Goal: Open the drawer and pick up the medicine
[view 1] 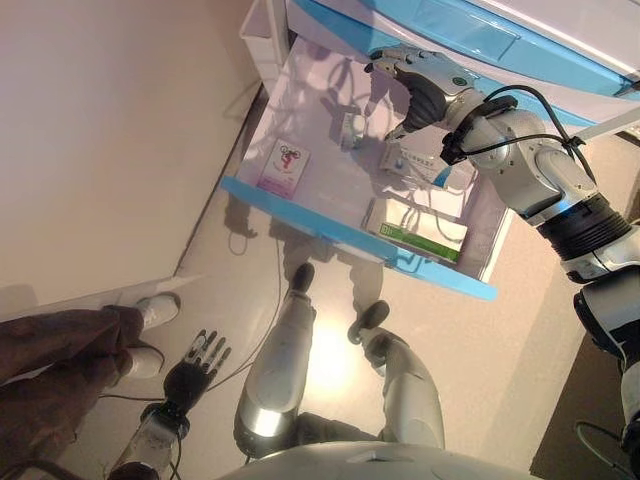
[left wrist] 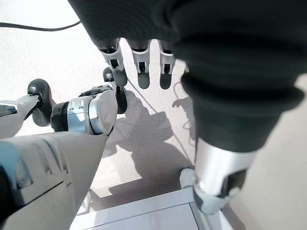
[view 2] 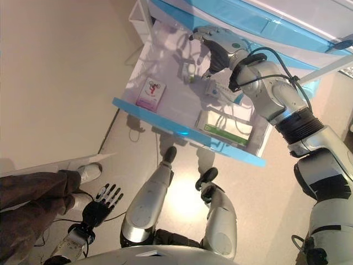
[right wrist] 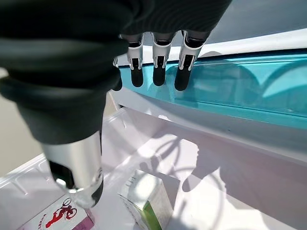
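Drawer (view 1: 300, 205) pulled out, so opening looks done. Medicine lies inside: green-striped box (view 1: 415, 230) near front edge, pink-print box (view 1: 284, 166) at left. Right hand (view 1: 415, 85) hovers over drawer, fingers straight, holding nothing, likely lining up grab. Left hand (view 1: 195, 368) idle low by floor, fingers spread.

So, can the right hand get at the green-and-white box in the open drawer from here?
Probably yes. The right hand hovers open above the drawer, nothing covers the green-and-white box, and the fingers hold nothing.
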